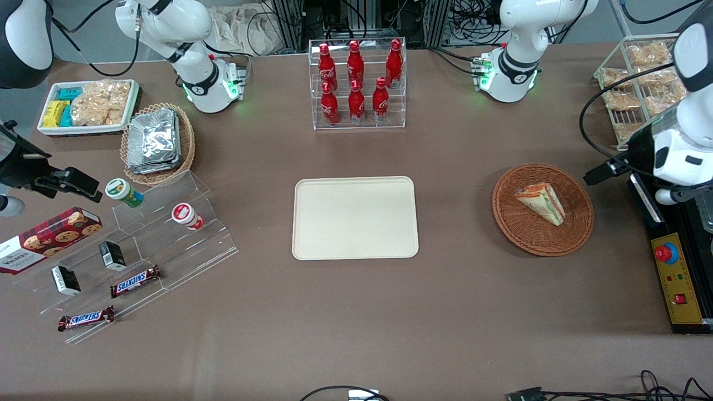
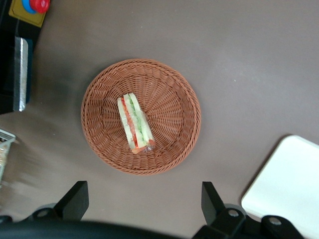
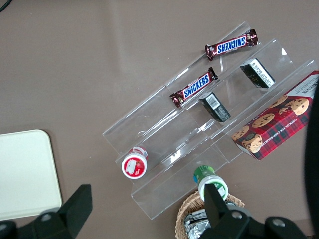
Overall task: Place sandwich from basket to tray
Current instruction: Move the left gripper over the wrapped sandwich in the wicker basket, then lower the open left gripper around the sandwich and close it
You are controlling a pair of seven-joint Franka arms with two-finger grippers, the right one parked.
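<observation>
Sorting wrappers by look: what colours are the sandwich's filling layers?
Green and orange-red between pale bread, clearest in the left wrist view: sandwich, below the open claw.

Reddish-brown woven basket, cream tray, black end effector.

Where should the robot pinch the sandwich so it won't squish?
Probably from above, across the two bread faces near the middle of the sandwich. It lies alone in the basket, cut edge up, and the open gripper hovers above the rim.
</observation>
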